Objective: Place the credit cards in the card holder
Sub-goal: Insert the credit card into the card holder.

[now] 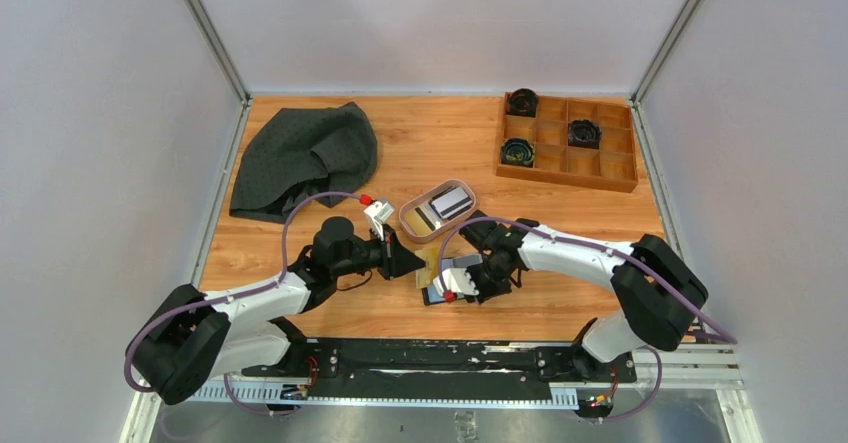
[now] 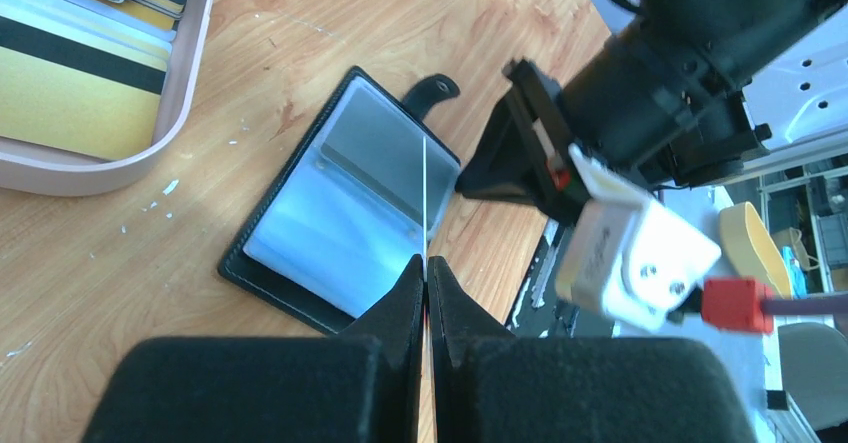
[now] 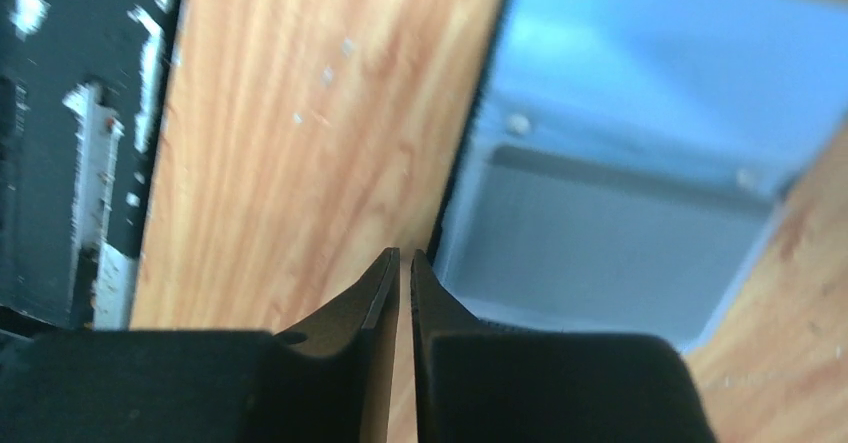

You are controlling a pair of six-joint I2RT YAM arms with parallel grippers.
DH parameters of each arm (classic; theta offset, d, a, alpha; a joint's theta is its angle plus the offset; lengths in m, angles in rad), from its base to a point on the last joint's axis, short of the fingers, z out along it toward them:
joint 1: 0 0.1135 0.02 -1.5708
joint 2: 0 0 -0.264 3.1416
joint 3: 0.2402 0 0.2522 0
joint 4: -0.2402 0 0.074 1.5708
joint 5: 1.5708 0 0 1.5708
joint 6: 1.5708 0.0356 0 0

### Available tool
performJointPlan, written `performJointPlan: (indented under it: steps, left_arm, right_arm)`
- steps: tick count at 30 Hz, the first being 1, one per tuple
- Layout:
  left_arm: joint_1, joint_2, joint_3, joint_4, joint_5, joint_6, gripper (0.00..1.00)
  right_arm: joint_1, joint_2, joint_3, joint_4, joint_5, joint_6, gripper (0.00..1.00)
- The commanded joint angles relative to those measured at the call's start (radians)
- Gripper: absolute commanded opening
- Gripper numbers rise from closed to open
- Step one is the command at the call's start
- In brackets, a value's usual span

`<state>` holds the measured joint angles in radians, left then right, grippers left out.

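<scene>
The card holder point(image 2: 335, 228) lies open on the table, its greyish clear pockets facing up; it also shows in the right wrist view point(image 3: 620, 213) and, mostly covered, in the top view point(image 1: 431, 297). My left gripper point(image 2: 427, 263) is shut on a gold credit card point(image 1: 430, 261), seen edge-on as a thin line point(image 2: 425, 193) over the holder's pockets. My right gripper point(image 3: 403, 253) is shut and empty, its tips at the holder's edge; its fingers point(image 2: 495, 163) sit by the strap side. More credit cards point(image 1: 450, 201) lie in the pinkish tray point(image 1: 408, 215).
The pinkish tray's rim point(image 2: 180, 113) is just beyond the holder, with a gold card with a black stripe point(image 2: 70, 93) in it. A wooden compartment box point(image 1: 567, 143) stands back right. A dark grey cloth point(image 1: 300, 158) lies back left.
</scene>
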<state>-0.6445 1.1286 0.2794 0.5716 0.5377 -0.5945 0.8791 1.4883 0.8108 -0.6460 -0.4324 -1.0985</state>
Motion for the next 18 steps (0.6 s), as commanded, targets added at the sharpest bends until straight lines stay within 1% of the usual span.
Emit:
performJointPlan:
  steps: [1, 4, 8, 12, 18]
  left_arm:
    - [0.005, 0.014, 0.001, -0.002, 0.010, 0.018, 0.00]
    - [0.005, 0.019, 0.007, -0.002, 0.004, 0.001, 0.00]
    - [0.005, 0.026, -0.001, 0.040, -0.009, -0.060, 0.00]
    - [0.004, 0.015, -0.053, 0.129, -0.042, -0.148, 0.00]
    - [0.004, -0.013, -0.166, 0.294, -0.101, -0.290, 0.00]
  right_arm:
    - [-0.088, -0.053, -0.024, -0.040, 0.059, -0.031, 0.12]
    - [-0.132, -0.074, -0.012, -0.061, 0.007, -0.033, 0.13]
    - [-0.144, -0.094, 0.040, -0.139, -0.136, -0.032, 0.16]
    - [-0.166, -0.080, 0.101, -0.216, -0.213, -0.015, 0.17]
    - [-0.271, -0.081, 0.158, -0.254, -0.337, 0.030, 0.18]
